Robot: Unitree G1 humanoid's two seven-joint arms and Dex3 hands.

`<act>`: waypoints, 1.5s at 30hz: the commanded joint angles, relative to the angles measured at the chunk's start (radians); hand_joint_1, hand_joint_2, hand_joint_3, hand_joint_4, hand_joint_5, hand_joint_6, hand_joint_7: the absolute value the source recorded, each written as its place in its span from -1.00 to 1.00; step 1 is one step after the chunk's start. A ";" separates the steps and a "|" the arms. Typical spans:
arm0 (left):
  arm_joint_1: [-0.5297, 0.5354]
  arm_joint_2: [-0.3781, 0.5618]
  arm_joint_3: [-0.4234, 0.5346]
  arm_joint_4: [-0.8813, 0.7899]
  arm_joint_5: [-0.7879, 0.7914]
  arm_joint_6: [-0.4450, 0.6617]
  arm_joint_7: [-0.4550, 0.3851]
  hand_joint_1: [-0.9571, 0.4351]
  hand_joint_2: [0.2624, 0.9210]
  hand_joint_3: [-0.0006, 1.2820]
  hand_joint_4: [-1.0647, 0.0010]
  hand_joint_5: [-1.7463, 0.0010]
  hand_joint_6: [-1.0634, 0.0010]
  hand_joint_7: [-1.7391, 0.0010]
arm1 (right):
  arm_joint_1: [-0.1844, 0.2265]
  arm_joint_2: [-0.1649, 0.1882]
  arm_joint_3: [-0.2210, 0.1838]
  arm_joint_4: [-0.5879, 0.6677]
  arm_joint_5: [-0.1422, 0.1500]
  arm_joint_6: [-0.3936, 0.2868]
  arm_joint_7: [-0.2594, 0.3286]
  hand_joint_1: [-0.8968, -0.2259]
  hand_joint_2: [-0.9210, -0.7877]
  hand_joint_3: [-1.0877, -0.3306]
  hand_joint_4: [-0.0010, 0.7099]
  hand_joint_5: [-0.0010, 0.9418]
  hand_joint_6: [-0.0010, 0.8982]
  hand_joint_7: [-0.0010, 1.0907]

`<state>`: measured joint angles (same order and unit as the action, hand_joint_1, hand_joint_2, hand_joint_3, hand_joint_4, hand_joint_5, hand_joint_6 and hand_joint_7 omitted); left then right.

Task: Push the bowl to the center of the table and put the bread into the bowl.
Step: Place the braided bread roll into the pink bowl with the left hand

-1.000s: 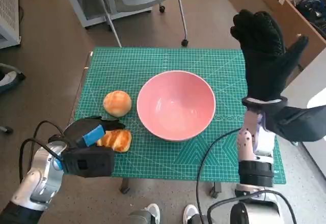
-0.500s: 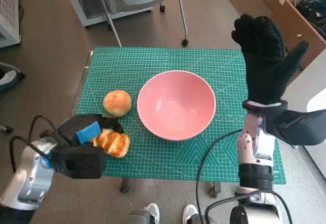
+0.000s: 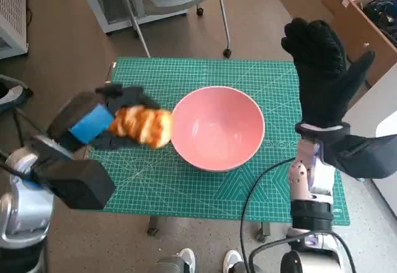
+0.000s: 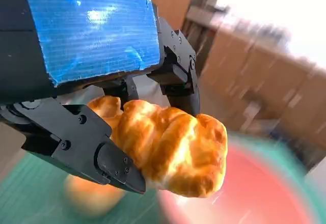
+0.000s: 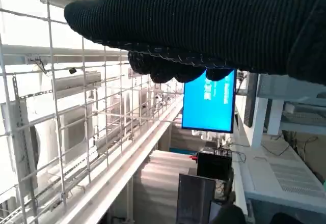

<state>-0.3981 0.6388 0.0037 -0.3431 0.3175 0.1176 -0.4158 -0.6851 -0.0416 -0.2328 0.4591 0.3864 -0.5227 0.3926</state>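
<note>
Left hand (image 3: 102, 124) grasping the golden bread (image 3: 141, 126) beside the pink bowl (image 3: 217, 128), right hand (image 3: 322, 68) raised, fingers spread

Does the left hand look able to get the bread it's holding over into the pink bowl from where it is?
Probably yes: the left hand holds the bread beside the bowl, which is empty.
</note>
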 commanded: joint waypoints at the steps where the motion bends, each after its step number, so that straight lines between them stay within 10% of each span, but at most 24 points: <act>1: -0.091 -0.071 -0.061 0.009 0.017 -0.003 0.029 0.38 0.91 -0.97 -0.50 -0.21 -0.39 -0.19 | 0.029 0.001 0.001 0.008 -0.001 0.007 -0.001 0.13 -1.00 0.41 0.06 -1.00 -0.44 -0.14; 23: -0.307 -0.279 -0.280 0.428 0.050 -0.127 0.038 0.38 0.96 -0.97 -0.50 -0.17 -0.27 -0.31 | 0.076 -0.007 -0.008 -0.060 -0.003 0.014 -0.029 0.12 -1.00 0.38 0.07 -0.99 -0.54 -0.11; 27: -0.318 -0.297 -0.294 0.502 0.048 -0.135 0.030 0.38 0.99 -0.84 -0.26 -0.31 -0.08 -0.44 | 0.083 -0.006 -0.008 -0.068 -0.006 0.011 -0.034 0.16 -1.00 0.38 0.07 -0.99 -0.56 -0.10; 34: -0.312 -0.286 -0.313 0.530 0.036 -0.088 -0.055 0.12 0.73 -0.95 0.66 0.84 0.65 0.61 | 0.092 -0.008 -0.010 -0.078 -0.001 0.012 -0.039 0.18 -1.00 0.38 0.07 -0.99 -0.56 -0.08; 45: -0.306 -0.260 -0.324 0.524 0.069 -0.101 -0.082 -0.23 0.72 -0.98 0.99 1.00 0.80 0.77 | 0.083 -0.008 -0.012 -0.062 -0.009 -0.004 -0.044 0.18 -1.00 0.38 0.08 -0.99 -0.57 -0.06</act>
<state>-0.6978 0.3656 -0.3131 0.1838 0.3770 0.0413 -0.5019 -0.6149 -0.0481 -0.2405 0.3812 0.3849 -0.5262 0.3605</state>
